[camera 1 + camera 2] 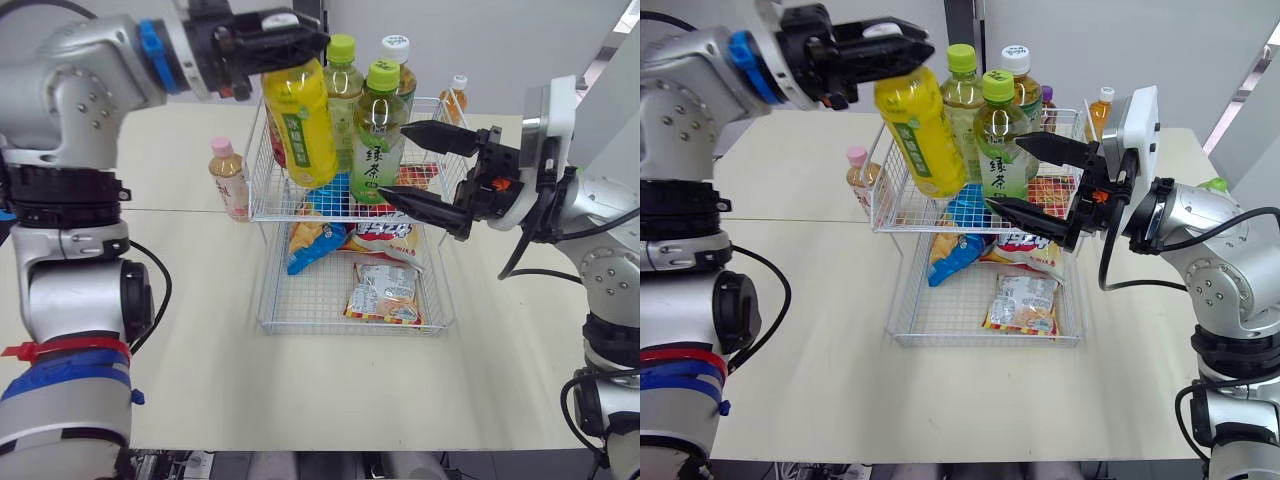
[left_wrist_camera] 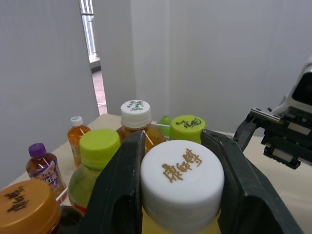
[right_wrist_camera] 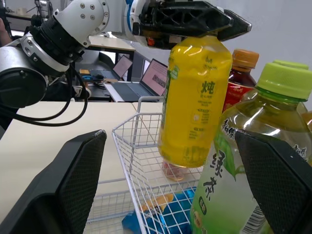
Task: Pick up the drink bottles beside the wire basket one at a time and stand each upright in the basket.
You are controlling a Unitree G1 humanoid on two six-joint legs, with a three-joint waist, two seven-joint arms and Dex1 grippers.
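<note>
While the left gripper [image 1: 305, 38] pinches the white cap of the yellow bottle [image 1: 300, 120], both fingers clamped tight on the cap sides, the bottle hangs tilted with its base down inside the upper tier of the wire basket [image 1: 300, 205], at the front left corner; cannot tell if the base touches the tier floor. Right gripper [image 1: 393, 160] is spread wide beside the green tea bottle [image 1: 378, 140], which stands upright at the front right of the same tier; the fingertips are close to it but do not grip it. Behind it stand 2 more upright bottles, a lime-cap bottle [image 1: 343, 80] and a white-cap bottle [image 1: 396, 55]. An orange-cap bottle [image 3: 240, 73] stands in the tier just behind the yellow one. Outside the basket on the table [image 1: 200, 330], a pink-cap bottle [image 1: 229, 178] stands upright just beside the left wall, and a small orange bottle [image 1: 457, 97] stands behind the far right corner. A purple-cap bottle [image 2: 42, 164] stands near it. The lower tier holds snack bags [image 1: 384, 290].
</note>
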